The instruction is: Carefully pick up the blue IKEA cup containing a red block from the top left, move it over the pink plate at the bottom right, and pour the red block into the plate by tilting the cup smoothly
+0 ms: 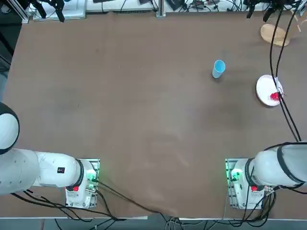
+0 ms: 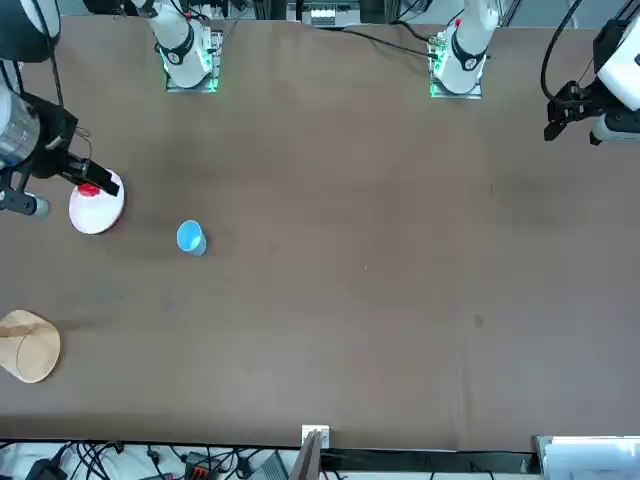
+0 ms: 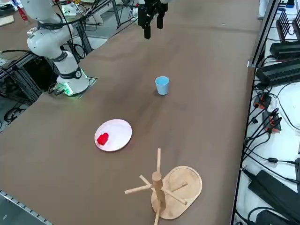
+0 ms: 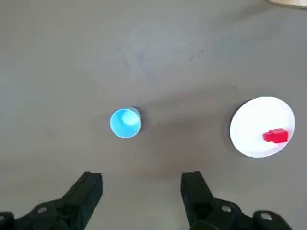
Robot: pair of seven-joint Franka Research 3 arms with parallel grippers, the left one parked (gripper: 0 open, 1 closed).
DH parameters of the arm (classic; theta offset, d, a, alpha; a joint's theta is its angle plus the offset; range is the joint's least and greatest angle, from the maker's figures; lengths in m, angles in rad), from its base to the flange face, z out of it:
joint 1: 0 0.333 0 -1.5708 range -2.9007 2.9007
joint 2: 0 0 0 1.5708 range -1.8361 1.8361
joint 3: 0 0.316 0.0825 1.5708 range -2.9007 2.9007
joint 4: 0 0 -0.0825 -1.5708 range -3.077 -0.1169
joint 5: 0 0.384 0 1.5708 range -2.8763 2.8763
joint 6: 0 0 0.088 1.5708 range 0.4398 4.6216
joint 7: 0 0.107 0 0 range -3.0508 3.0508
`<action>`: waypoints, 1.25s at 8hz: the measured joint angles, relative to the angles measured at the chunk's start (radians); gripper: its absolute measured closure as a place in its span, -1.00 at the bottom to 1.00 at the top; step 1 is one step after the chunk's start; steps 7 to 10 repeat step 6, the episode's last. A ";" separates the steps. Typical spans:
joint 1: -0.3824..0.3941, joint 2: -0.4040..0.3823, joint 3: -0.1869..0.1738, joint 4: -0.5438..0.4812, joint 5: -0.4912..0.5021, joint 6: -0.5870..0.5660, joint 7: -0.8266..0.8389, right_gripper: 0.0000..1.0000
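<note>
The blue cup (image 4: 125, 122) stands upright on the brown table (image 1: 144, 120), and the wrist view shows only blue inside it. It also shows in the top view (image 1: 218, 68) and the side view (image 3: 162, 85). The red block (image 4: 276, 136) lies on the pink plate (image 4: 256, 120), which sits apart from the cup, nearer the table's right edge (image 1: 266, 86). My right gripper (image 4: 141, 191) hangs open high above the table, well clear of both, with nothing between its fingers. From the side, the gripper (image 3: 153, 24) is up near the picture's top.
A tan wooden stand with pegs on an oval base (image 3: 171, 187) stands at the far right corner (image 1: 274, 34), beyond the plate. Black cables (image 1: 280, 100) cross over the plate in the top view. Boxes and cables line the table's far edge.
</note>
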 joint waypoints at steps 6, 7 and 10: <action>0.006 -0.008 -0.003 0.000 -0.004 0.001 -0.006 -1.00; 0.006 -0.008 -0.003 0.000 -0.004 0.001 -0.006 -1.00; 0.006 -0.008 -0.003 0.000 -0.004 0.001 -0.006 -1.00</action>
